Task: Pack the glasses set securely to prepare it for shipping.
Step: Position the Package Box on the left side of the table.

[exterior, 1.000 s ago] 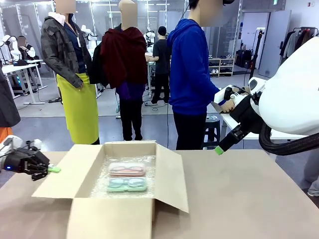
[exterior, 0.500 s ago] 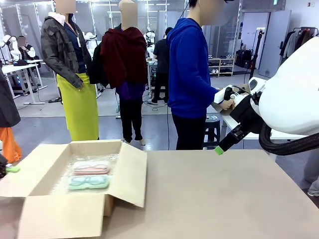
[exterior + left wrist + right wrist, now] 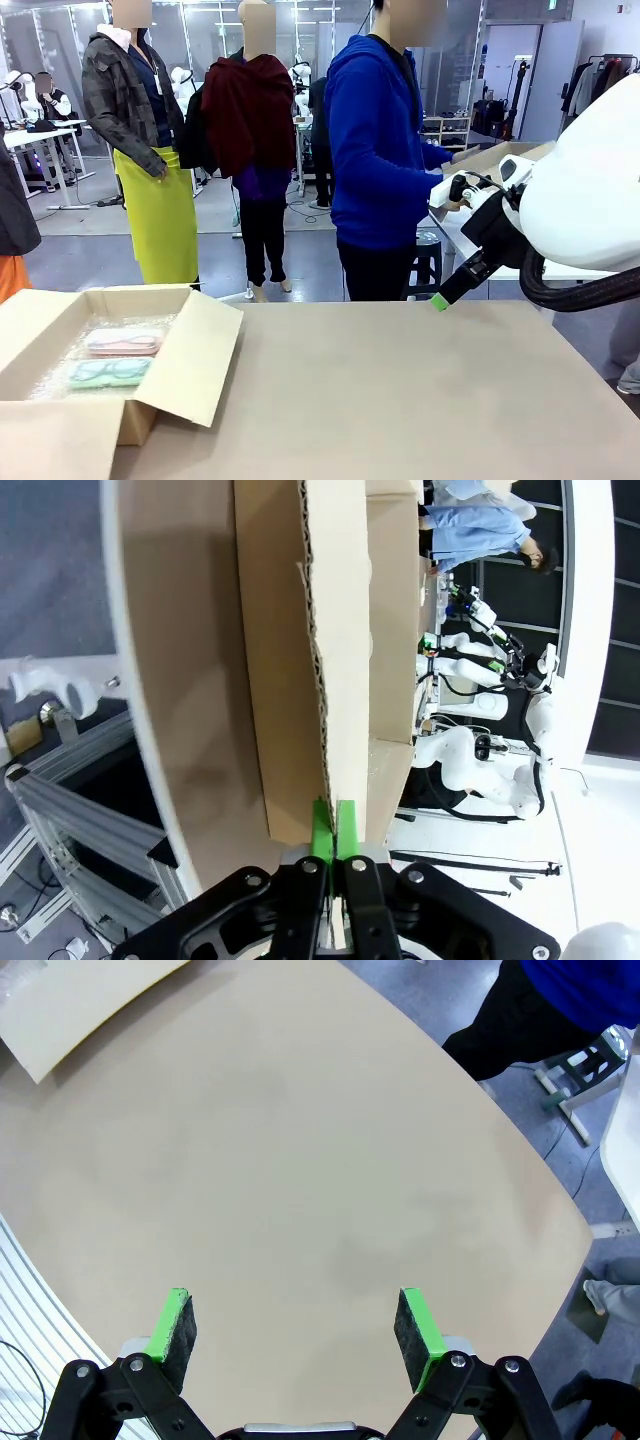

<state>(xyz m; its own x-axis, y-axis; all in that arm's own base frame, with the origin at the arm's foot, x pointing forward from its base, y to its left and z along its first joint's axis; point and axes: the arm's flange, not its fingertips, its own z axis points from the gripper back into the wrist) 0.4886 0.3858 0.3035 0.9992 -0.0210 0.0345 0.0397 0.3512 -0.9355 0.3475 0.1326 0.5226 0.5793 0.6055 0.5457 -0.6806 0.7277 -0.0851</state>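
The glasses set lies in an open cardboard box (image 3: 190, 360) at the table's left edge: a pink case (image 3: 124, 342) behind a mint green case (image 3: 110, 372), both on bubble wrap (image 3: 45, 385). In the left wrist view my left gripper (image 3: 334, 825) is shut on the corrugated edge of a box flap (image 3: 300, 630), green pads pinching the cardboard. My right gripper (image 3: 295, 1325) stands open above bare tabletop with nothing between its fingers; in the front view it (image 3: 440, 301) hangs over the table's far right edge.
A person in a blue hoodie (image 3: 375, 150) stands just beyond the far edge, hands at another cardboard box (image 3: 500, 158) on a side table. The tan tabletop (image 3: 420, 400) stretches from the box to the right edge.
The box with both cases has slid steadily to the left, dragged by the flap. The right arm has stayed still. The person has stayed at the side table.
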